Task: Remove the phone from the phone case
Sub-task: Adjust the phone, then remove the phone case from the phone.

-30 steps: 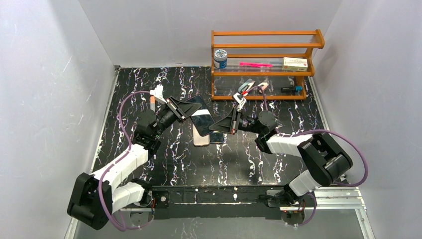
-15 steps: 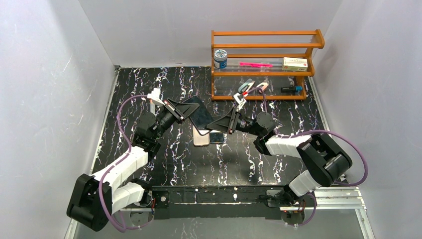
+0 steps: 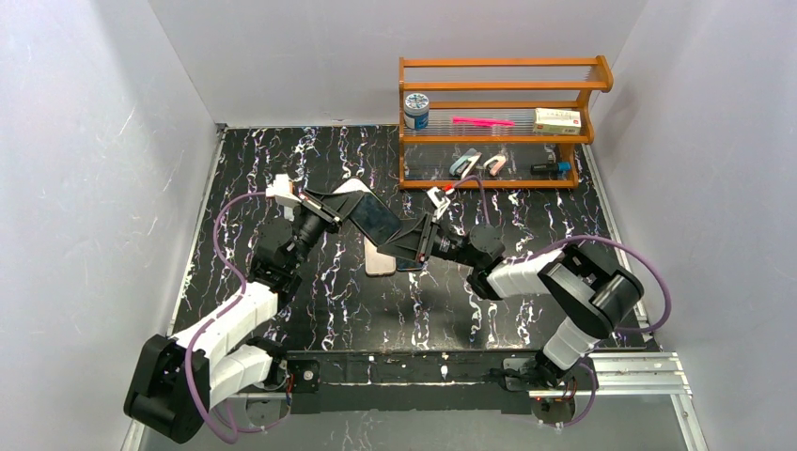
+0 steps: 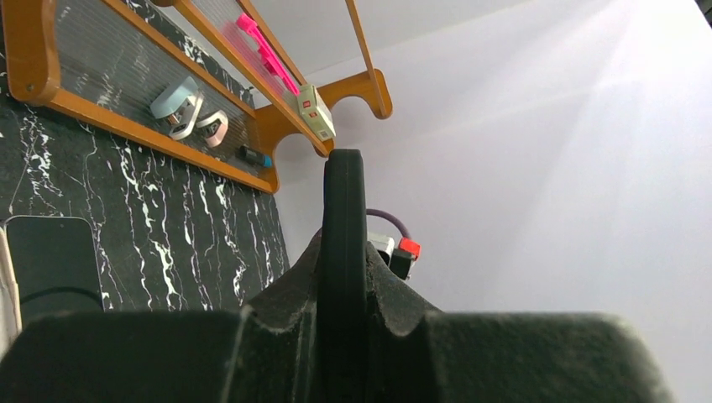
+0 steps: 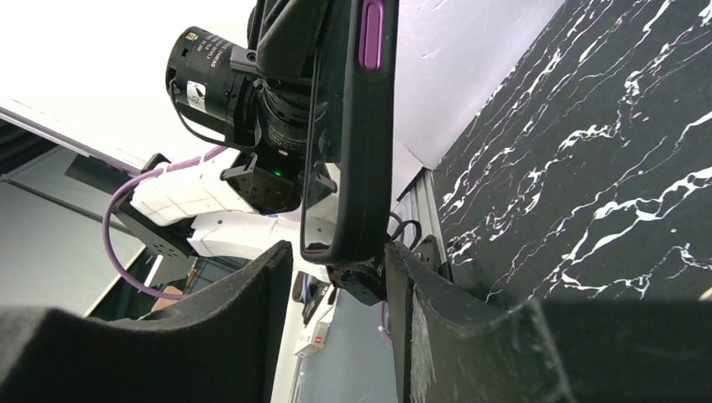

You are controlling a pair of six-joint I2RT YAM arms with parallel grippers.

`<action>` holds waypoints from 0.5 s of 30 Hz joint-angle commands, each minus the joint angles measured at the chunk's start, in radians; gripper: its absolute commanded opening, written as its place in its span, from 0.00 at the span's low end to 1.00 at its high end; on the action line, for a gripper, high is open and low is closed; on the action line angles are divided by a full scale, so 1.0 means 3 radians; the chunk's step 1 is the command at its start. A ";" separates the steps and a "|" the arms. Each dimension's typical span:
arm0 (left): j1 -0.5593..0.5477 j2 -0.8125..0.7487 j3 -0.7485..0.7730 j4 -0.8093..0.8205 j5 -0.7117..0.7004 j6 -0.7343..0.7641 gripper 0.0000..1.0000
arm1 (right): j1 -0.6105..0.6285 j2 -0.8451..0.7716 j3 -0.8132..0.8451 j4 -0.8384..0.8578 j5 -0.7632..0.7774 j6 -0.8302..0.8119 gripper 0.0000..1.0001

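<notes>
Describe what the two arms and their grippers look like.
The left arm and right arm have white shells between black joints, a purple cable looping along each. The left gripper and right gripper are black, with wedge-shaped, rough-surfaced fingers. A white block sits by each wrist. The left wrist motor bears a white label.

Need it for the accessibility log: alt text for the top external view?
A dark cased phone is held in the air between the two arms: the left gripper clamps one end and the right gripper straddles the other. Two more phones lie on the black marble table beneath, and a wooden rack of small items stands at the back.
</notes>
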 commanded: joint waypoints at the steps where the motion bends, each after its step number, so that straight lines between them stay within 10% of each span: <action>1: -0.0004 -0.0128 -0.0025 0.0305 -0.0214 -0.0125 0.00 | 0.0067 0.0099 0.0167 0.0416 0.0063 -0.0066 0.51; 15: -0.0004 -0.0172 -0.0122 0.0338 -0.0324 -0.0242 0.00 | 0.0149 0.0261 0.0301 0.0545 0.0036 -0.0124 0.37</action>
